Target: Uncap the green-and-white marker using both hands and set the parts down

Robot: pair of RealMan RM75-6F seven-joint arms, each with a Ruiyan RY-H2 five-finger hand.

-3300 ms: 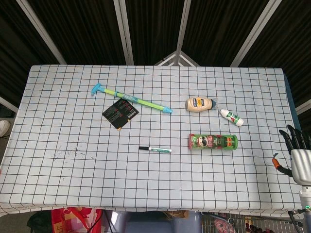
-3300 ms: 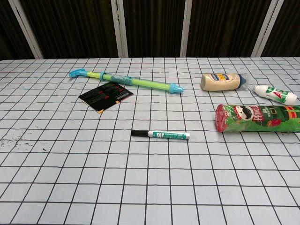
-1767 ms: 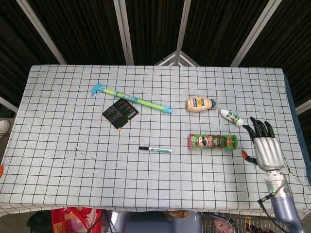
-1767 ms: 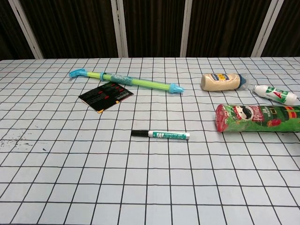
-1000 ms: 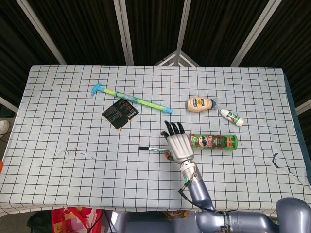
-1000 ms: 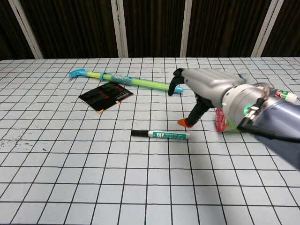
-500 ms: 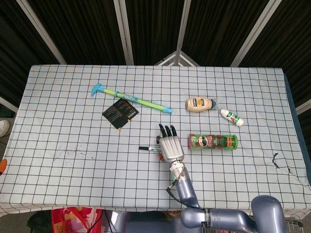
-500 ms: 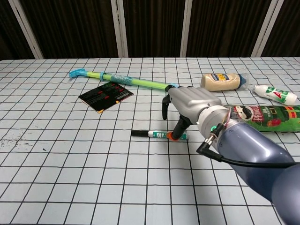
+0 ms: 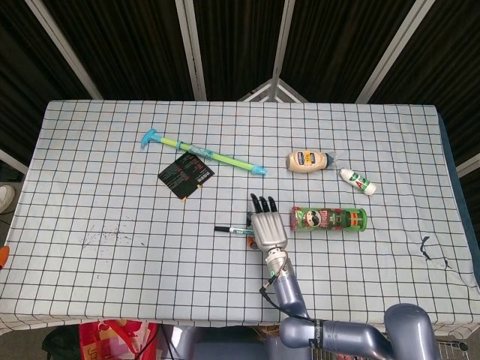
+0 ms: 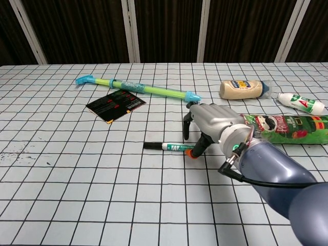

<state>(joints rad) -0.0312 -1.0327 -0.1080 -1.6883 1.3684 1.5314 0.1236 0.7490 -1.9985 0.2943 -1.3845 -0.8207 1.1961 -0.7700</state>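
Observation:
The green-and-white marker [image 9: 238,230] [image 10: 174,147] lies flat on the checked tablecloth, with its black cap [image 10: 152,146] pointing left. My right hand [image 9: 268,226] [image 10: 214,124] hovers over the marker's right end, which it hides. Its fingers [image 10: 187,125] hang down on the far side of the marker. The orange-tipped thumb [image 10: 193,151] reaches down on the near side, at the barrel. The fingers are apart and the marker still rests on the cloth. Of my left hand, only an orange tip [image 9: 2,255] shows at the left edge of the head view.
A green Pringles can [image 9: 330,219] [image 10: 289,128] lies just right of the hand. Behind it lie a mayonnaise bottle [image 9: 307,160] [image 10: 243,88] and a small white bottle [image 9: 358,181] [image 10: 301,103]. A blue-green plastic rod [image 9: 202,154] [image 10: 138,88] and a black card [image 9: 185,174] [image 10: 116,105] lie at the back left.
My right hand swept in from the table's right edge to the marker. In the last half second it shifted slightly right. The marker has not moved.

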